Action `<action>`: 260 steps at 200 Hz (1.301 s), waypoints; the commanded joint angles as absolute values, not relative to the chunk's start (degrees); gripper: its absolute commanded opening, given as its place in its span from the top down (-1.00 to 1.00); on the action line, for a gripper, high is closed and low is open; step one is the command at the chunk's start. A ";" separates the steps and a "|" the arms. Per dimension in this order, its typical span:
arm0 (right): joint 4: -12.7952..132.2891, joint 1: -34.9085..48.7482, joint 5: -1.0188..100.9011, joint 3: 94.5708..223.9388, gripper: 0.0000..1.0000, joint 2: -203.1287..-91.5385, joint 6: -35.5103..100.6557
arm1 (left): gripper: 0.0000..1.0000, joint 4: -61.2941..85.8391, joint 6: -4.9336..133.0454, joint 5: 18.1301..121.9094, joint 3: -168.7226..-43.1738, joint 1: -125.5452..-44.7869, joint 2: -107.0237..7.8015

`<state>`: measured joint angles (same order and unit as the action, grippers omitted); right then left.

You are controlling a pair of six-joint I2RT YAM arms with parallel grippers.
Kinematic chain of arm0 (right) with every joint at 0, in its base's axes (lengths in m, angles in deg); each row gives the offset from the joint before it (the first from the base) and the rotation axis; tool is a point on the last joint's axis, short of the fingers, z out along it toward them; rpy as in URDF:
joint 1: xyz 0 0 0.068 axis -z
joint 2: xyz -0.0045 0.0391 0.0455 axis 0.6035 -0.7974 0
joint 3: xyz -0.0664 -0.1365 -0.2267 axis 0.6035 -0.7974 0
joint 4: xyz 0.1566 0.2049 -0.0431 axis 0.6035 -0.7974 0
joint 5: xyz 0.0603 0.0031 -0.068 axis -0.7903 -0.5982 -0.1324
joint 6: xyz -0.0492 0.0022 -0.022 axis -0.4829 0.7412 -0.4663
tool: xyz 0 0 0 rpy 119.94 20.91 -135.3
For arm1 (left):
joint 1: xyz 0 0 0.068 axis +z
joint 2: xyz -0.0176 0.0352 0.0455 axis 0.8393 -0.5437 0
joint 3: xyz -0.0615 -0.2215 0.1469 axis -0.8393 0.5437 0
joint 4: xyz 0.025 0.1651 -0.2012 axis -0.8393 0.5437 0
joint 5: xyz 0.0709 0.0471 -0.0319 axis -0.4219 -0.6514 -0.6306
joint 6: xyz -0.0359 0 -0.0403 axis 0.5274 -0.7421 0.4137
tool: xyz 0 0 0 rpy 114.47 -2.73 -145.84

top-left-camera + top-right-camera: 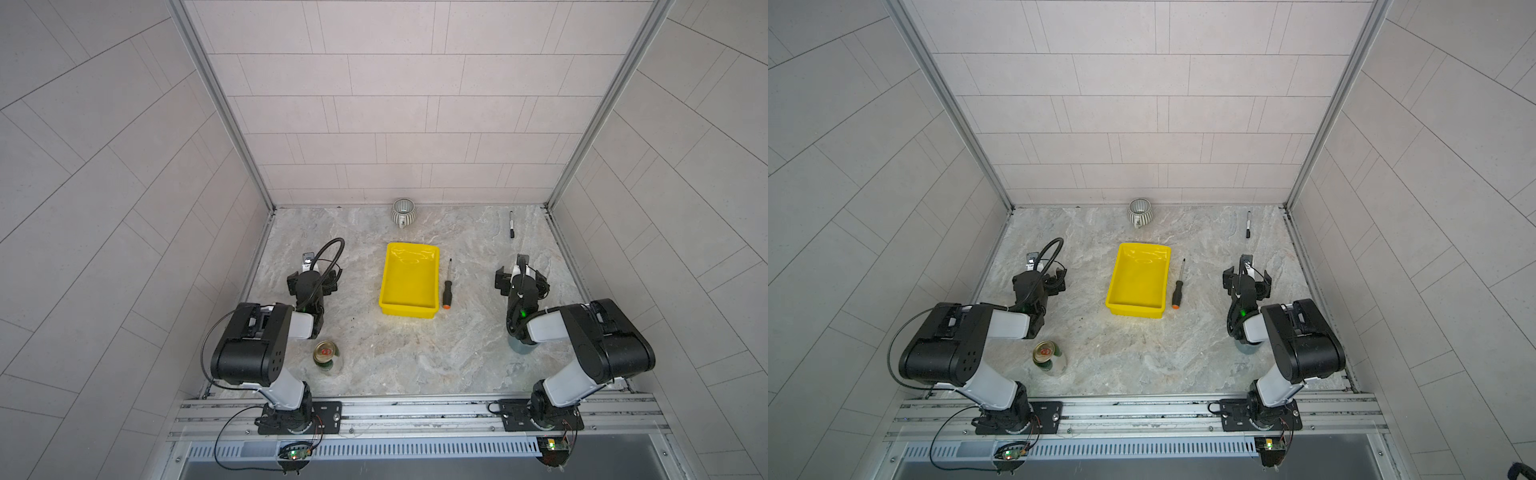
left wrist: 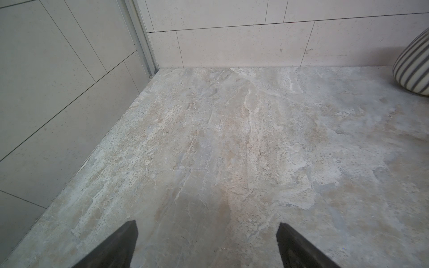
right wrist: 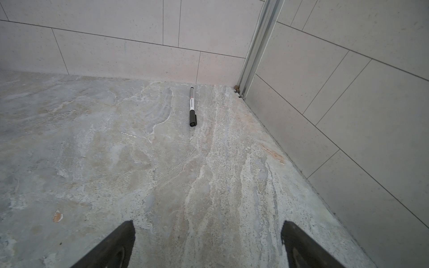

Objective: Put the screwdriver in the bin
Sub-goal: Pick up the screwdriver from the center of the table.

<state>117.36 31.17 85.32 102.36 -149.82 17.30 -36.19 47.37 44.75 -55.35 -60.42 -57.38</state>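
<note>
In both top views the screwdriver lies flat on the marble table, black handle and orange butt cap toward the front, thin shaft pointing back. It rests just right of the yellow bin, which is empty. My left gripper hovers left of the bin, open and empty. My right gripper hangs right of the screwdriver, open, with only bare table between its fingers. Neither wrist view shows the screwdriver or the bin.
A ribbed grey-white mug stands at the back wall. A black marker lies back right. A tin can sits front left. A teal cup is partly hidden under the right arm.
</note>
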 commanded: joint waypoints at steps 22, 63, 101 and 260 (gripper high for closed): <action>117.61 31.08 85.95 102.49 -0.99 -150.17 17.06 | -1.00 -36.89 47.73 45.15 -55.72 -60.00 -57.15; 119.68 30.87 85.89 101.66 -0.99 -150.02 16.10 | -1.00 -37.75 47.60 45.74 -54.88 -59.98 -56.03; 118.23 22.97 93.98 99.34 -0.99 -139.44 7.72 | -1.00 -9.36 48.74 41.40 -60.93 -62.51 -35.20; 52.35 6.54 93.70 102.03 -0.99 -100.41 39.97 | -1.00 33.40 67.04 48.15 -68.56 -67.85 -17.07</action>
